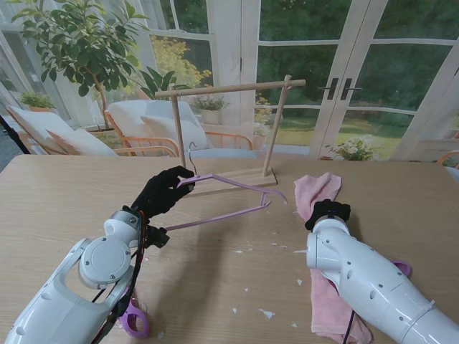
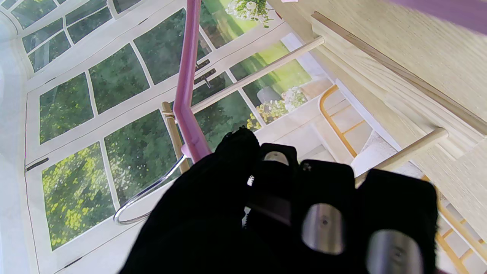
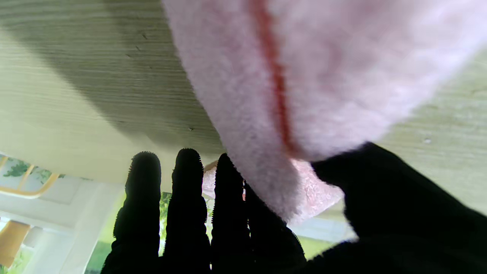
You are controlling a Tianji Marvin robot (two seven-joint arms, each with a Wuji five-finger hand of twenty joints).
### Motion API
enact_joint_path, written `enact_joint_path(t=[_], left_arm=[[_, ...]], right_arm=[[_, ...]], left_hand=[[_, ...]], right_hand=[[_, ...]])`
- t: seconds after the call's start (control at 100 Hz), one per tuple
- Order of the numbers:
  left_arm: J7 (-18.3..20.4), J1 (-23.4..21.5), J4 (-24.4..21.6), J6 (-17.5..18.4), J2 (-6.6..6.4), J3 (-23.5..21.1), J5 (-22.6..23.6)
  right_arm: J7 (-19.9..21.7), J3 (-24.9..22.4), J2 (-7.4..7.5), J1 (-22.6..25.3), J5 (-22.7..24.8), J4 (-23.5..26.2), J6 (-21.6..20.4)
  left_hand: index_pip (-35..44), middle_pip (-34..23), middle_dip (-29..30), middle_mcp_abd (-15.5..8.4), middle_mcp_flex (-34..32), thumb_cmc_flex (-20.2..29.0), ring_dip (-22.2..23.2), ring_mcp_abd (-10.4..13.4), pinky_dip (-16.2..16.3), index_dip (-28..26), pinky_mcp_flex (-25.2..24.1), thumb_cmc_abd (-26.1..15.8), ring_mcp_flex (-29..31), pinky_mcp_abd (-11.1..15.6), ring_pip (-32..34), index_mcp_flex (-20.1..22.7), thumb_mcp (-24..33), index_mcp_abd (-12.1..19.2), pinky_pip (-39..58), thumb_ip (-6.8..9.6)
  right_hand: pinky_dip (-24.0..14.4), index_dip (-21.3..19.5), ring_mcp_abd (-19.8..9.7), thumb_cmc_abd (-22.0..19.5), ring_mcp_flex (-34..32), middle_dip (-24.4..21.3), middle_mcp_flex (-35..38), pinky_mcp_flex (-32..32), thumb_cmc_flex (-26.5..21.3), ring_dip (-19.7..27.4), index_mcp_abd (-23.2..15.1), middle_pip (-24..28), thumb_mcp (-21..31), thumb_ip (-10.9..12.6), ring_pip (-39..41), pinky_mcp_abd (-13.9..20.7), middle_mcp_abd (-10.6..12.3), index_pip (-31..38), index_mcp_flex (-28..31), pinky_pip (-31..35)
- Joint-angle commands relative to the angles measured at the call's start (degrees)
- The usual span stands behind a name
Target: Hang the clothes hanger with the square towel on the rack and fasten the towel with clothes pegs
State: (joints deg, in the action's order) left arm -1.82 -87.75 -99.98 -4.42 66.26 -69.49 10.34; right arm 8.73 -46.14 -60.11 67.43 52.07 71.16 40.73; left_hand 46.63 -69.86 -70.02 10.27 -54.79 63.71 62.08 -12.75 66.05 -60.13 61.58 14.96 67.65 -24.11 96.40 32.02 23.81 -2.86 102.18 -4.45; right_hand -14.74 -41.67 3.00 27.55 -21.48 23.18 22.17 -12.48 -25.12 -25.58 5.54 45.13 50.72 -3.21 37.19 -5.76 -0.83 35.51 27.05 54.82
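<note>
The left hand (image 1: 161, 192) is closed around the neck of the purple clothes hanger (image 1: 229, 199), lifted just in front of the wooden rack (image 1: 229, 89). It looks light and stiff; that neck grip should steer the wire hook. The right hand (image 1: 328, 212) is part open at the pink square towel (image 1: 318, 188), right of the rack: soft, limp, best taken by an edge.
</note>
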Motion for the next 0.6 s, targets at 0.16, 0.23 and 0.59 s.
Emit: enact_joint_path(t=[0.16, 0.23, 0.59], left_arm=[[0.80, 0.04, -0.30, -0.16, 0.25, 0.12, -0.06], [0.84, 0.13, -0.30, -0.22, 0.25, 0.14, -0.10], [0.45, 0.36, -0.56, -1.84, 0.40, 0.37, 0.05]], right_arm=[[-3.34, -4.39, -1.85, 3.71, -2.55, 1.23, -1.87], [-4.18, -6.39, -2.10, 4.94, -2.79, 3.11, -2.56], [-13.56, -15.22, -4.61, 11.82, -6.33, 13.99, -6.54]], left_hand=[[16.67, -2.32, 0.24, -3.16, -1.58, 1.57, -0.65, -0.17, 4.53, -7.74, 1.07, -3.31, 4.70, 5.73, 5.12, 6.82, 3.71, 3.14, 17.80, 3.81], [16.66, -2.32, 0.24, -3.16, -1.58, 1.60, -0.66, -0.16, 4.54, -7.76, 1.07, -3.34, 4.70, 5.74, 5.13, 6.83, 3.78, 3.14, 17.80, 3.82], [16.56, -2.28, 0.25, -3.06, -1.71, 1.56, -0.77, 0.00, 4.62, -7.88, 1.08, -3.36, 4.72, 5.83, 5.22, 6.84, 3.93, 3.05, 17.80, 3.80]], right_hand=[[-25.04, 9.97, -0.47, 2.47, -4.40, 0.92, 7.21, -1.14, -9.91, -1.00, -16.39, 1.49, 5.20, -5.29, 2.45, -0.64, 3.21, 20.83, 17.80, 2.73], [-24.91, 7.55, -0.22, 1.56, -4.97, 0.73, 7.81, -1.44, -10.10, -0.97, -15.99, 1.16, 5.02, -4.77, 2.65, -0.72, 2.80, 22.10, 16.70, 3.14], [-26.36, -10.42, 2.68, -5.00, -26.58, -0.17, 24.66, -18.28, -10.34, -5.18, -13.89, 3.82, 3.74, 2.08, 14.69, -2.37, -0.32, 26.99, 6.85, 21.23]])
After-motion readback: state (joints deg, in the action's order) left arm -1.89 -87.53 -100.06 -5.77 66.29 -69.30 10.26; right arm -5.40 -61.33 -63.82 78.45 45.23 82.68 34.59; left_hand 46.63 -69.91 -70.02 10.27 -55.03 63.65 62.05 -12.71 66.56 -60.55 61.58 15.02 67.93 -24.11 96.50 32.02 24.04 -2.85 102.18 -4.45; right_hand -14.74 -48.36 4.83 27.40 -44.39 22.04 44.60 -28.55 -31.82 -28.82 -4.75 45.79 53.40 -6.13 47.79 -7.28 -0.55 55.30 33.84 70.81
